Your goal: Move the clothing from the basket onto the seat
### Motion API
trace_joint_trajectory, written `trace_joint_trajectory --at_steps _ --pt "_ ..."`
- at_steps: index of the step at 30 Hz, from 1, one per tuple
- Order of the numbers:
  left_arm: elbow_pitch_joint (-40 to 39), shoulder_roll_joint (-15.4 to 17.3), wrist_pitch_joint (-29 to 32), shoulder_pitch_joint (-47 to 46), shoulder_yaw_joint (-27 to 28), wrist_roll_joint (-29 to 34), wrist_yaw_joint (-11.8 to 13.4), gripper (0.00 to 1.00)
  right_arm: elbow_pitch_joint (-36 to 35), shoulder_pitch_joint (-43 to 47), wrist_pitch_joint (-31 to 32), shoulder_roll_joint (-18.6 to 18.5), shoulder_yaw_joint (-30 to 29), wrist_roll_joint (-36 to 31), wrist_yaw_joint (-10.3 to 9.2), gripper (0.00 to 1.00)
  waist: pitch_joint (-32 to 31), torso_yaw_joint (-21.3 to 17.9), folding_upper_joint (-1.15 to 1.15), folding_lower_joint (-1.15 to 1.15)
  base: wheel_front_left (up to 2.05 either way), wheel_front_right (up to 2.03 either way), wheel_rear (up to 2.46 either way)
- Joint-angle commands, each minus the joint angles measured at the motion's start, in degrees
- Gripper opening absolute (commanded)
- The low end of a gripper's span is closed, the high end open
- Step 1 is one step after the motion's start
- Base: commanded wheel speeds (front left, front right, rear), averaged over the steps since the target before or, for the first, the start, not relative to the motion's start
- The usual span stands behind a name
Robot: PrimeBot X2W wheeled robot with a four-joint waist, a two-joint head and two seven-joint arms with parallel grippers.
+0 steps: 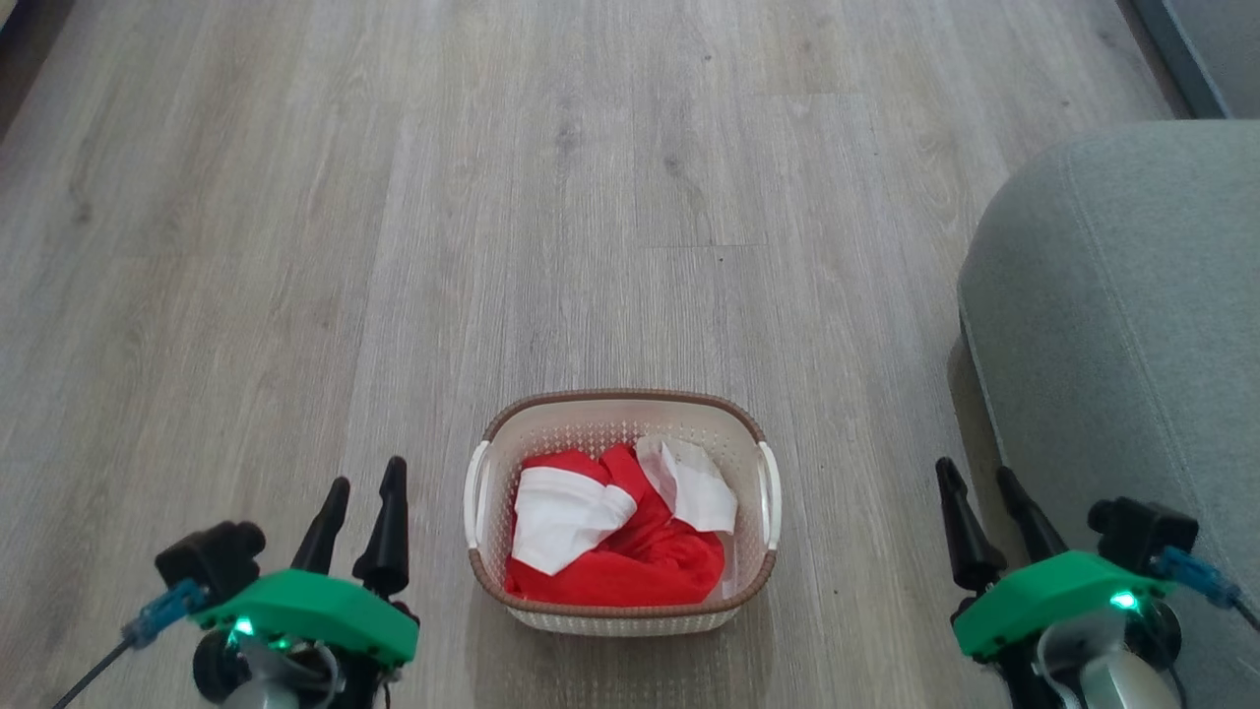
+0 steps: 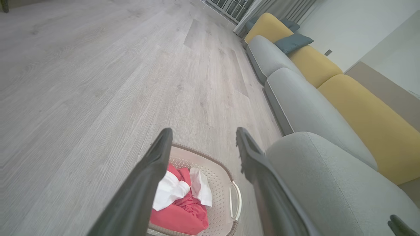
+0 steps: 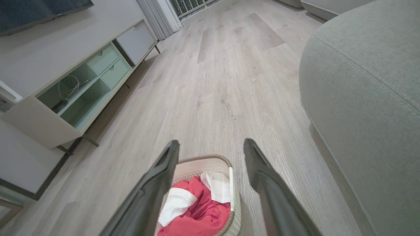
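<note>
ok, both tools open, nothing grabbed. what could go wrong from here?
1. The red and white clothing lies bunched in the basket; one pinch may lift only part, or shed fabric on the wood floor short of the seat.
2. The basket looks light and sits loose; pulling fabric could tip or slide it.
3. The right tool sits close to the seat's edge; a swing may brush it.

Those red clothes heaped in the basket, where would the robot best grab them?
Probably the raised red fold at the middle of the clothing, taken from straight above. The walls of the basket block a sideways approach, and that bunched ridge seems to stand highest, so it offers the easiest pinch.
</note>
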Motion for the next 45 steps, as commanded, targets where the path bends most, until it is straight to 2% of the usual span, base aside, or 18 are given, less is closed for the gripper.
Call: trace_joint_trajectory --at_steps 1,45 --pt "-2.53 0.57 -0.92 -3.09 0.64 2.20 0.45 1.00 -1.56 -2.86 -1.01 -1.05 1.09 -2.26 -0.01 1.00 0.02 0.04 0.00 0.00 0.00 0.00 0.00" --pt "-5.13 0.90 -8.29 -4.57 -1.10 33.53 1.55 1.00 3.08 -5.38 -8.47 -2.48 6.37 -31.38 -0.01 1.00 0.35 0.64 0.00 0.00 0.00 0.00 0.00"
